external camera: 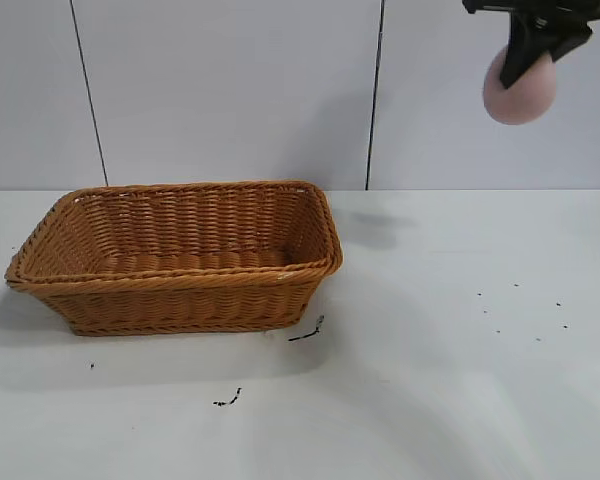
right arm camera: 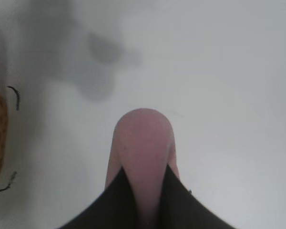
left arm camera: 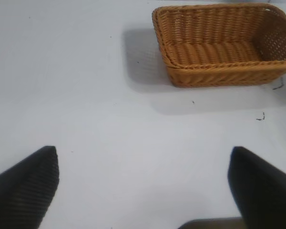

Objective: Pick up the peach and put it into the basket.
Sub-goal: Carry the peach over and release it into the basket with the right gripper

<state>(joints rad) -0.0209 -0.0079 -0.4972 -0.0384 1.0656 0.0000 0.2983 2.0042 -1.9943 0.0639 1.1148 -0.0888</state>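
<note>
The right gripper (external camera: 528,45) pinches the peach (external camera: 520,88) between its dark fingers (right arm camera: 107,205), squeezing the soft pink lump narrow, and holds it high in the air at the upper right of the exterior view, well clear of the white table (external camera: 460,380); that height looks meant to carry the fruit over the thick braided rim instead of knocking into it. The wicker basket (external camera: 180,300) sits empty, well apart to the left. Nothing stands between the two; only small dark specks (external camera: 227,399) lie on the table near the basket. The left gripper (left arm camera: 143,191) hangs idle above bare table, its fingers spread wide, holding nothing.
</note>
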